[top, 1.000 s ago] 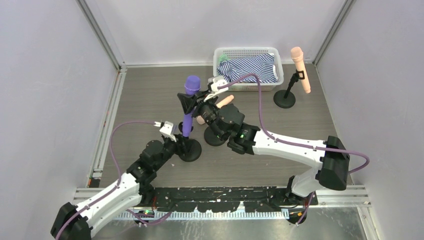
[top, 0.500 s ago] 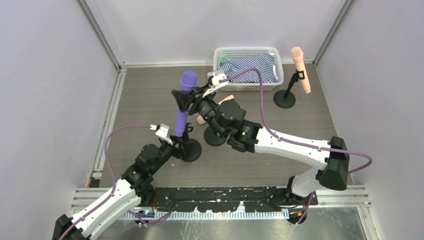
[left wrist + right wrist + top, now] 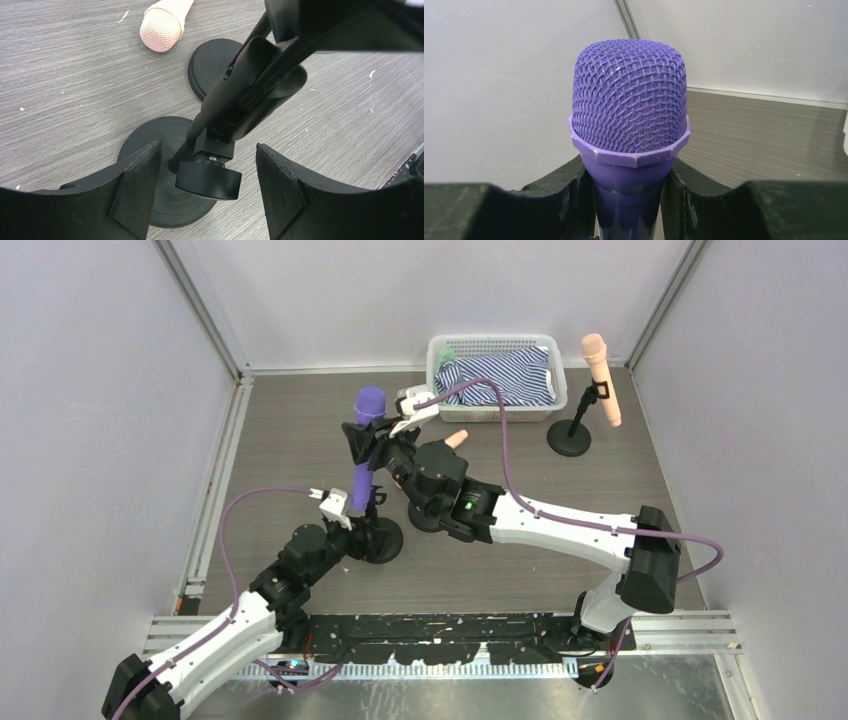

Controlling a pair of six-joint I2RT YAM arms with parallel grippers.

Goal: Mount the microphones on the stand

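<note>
My right gripper (image 3: 378,440) is shut on the purple microphone (image 3: 366,412) just under its head and holds it nearly upright; the mesh head fills the right wrist view (image 3: 630,100). Its handle reaches down to the clip of a black stand (image 3: 377,538); I cannot tell if it sits in the clip. My left gripper (image 3: 344,514) is open, its jaws either side of that stand's knob (image 3: 207,181) without touching it. One peach microphone (image 3: 601,380) hangs in the back right stand (image 3: 569,440). Another peach microphone (image 3: 161,29) lies on the table.
A second empty black stand base (image 3: 432,516) sits right of the first, also in the left wrist view (image 3: 212,62). A white basket (image 3: 497,344) with striped cloth stands at the back. The right arm stretches across the table's middle. Grey walls enclose the table.
My right gripper has carried the purple microphone a little to the left and stood it more upright. The left gripper has stayed by the stand, open.
</note>
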